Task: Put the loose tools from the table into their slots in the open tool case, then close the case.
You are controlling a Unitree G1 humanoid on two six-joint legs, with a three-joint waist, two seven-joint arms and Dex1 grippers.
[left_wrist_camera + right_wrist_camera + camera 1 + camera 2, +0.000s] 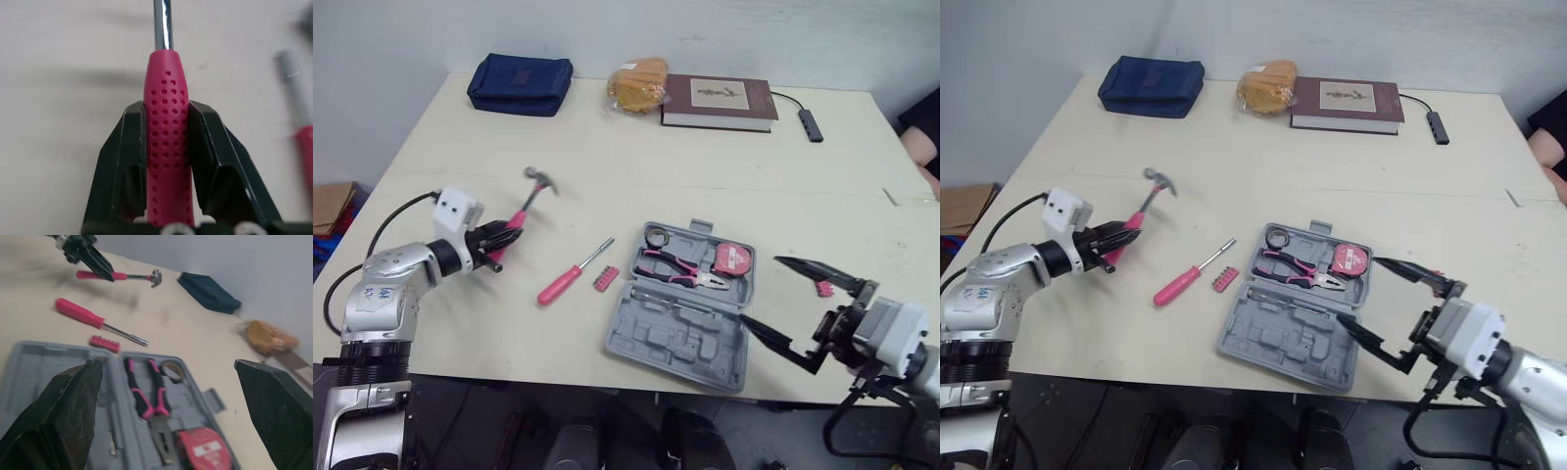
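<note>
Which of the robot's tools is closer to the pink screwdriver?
Left. The left tool, shut on the hammer, is close on the screwdriver's left; the open right tool is beyond the case.

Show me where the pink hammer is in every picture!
Left eye view: hammer, left of centre, held by the left end effector.
Right eye view: again left of centre.
Left wrist view: its pink handle, clamped.
Right wrist view: beyond the pink screwdriver, at.
Shared landmark: that screwdriver beside it.
</note>
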